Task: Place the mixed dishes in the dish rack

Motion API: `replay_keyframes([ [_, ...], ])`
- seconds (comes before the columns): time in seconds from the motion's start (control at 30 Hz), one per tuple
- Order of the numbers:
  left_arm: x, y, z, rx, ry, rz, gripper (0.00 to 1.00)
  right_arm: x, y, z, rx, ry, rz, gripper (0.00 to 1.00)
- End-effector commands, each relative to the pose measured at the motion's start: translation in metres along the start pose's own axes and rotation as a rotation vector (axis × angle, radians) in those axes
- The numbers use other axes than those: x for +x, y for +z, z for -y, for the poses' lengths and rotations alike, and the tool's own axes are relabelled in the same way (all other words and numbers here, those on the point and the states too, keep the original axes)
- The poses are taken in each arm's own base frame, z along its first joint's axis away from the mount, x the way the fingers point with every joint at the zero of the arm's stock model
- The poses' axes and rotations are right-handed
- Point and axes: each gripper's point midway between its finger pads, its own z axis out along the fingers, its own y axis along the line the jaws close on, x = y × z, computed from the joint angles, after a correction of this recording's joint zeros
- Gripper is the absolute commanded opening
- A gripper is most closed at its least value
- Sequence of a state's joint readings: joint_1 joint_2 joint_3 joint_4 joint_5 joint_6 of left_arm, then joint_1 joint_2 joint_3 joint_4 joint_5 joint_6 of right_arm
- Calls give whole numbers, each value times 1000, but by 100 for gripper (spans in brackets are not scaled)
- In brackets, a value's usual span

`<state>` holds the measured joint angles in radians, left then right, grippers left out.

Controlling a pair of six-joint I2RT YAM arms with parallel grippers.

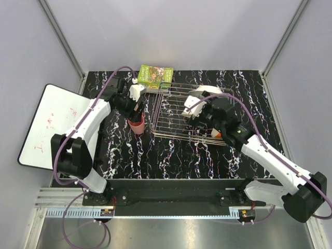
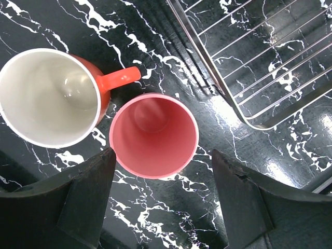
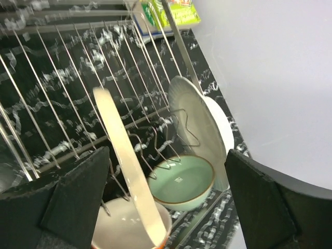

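Observation:
In the left wrist view a salmon-pink cup (image 2: 154,135) stands upright on the black marble table, just ahead of my left gripper (image 2: 163,199), which is open and empty. An orange cup (image 2: 49,96) with a handle and a cream inside stands beside it. The silver dish rack (image 3: 62,78) holds a cream plate (image 3: 124,161) on edge, a large white plate (image 3: 205,124), a pale green bowl (image 3: 181,181) and a small cream bowl (image 3: 122,228) with an orange outside. My right gripper (image 3: 171,207) is open above them, the cream plate's rim near its left finger (image 3: 78,197).
A green book (image 1: 155,76) lies behind the rack's far left corner. A white board (image 1: 52,122) with red scribbles leans off the table's left edge. The rack's near corner (image 2: 249,116) sits right of the pink cup. Grey walls enclose the table.

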<state>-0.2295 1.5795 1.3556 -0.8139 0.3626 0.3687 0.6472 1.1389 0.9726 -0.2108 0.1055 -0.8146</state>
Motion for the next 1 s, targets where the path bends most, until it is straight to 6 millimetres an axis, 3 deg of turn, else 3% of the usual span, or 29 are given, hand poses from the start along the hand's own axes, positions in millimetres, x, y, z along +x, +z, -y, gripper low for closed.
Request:
replay_keyframes([
  [0.0, -28, -25, -11, -67, 40, 88, 78, -37, -19, 12, 2, 215, 108, 100],
  [0.13, -40, -44, -20, -103, 28, 128, 79, -63, -26, 24, 23, 381, 180, 100],
  [0.17, -40, -48, -27, -125, 22, 132, 79, -73, -25, 24, 13, 493, 207, 100],
  [0.27, -42, -56, -39, -152, 3, 143, 79, -107, -9, 20, -70, 690, 295, 100],
  [0.3, -41, -57, -40, -150, -6, 143, 79, -106, 13, 8, -101, 734, 265, 100],
  [0.37, -38, -61, -42, -144, -27, 138, 79, -119, 30, -4, -126, 779, 239, 100],
  [0.4, -36, -63, -41, -143, -30, 137, 79, -115, 49, -23, -146, 770, 189, 100],
  [0.47, -31, -69, -38, -125, -27, 147, 81, -110, 63, -41, -119, 699, 142, 100],
  [0.5, -23, -70, -33, -104, -19, 127, 82, -114, 71, -67, -147, 656, 121, 100],
  [0.63, -9, -77, -45, -146, -30, 107, 83, -96, 89, -109, -221, 651, 41, 91],
  [0.8, -2, -80, -52, -134, -72, 121, 82, -69, 108, -135, -232, 663, -54, 70],
  [0.9, -3, -83, -52, -135, -69, 127, 82, -61, 116, -141, -220, 668, -85, 64],
  [0.97, -4, -85, -50, -134, -67, 137, 82, -56, 119, -141, -201, 674, -101, 46],
])
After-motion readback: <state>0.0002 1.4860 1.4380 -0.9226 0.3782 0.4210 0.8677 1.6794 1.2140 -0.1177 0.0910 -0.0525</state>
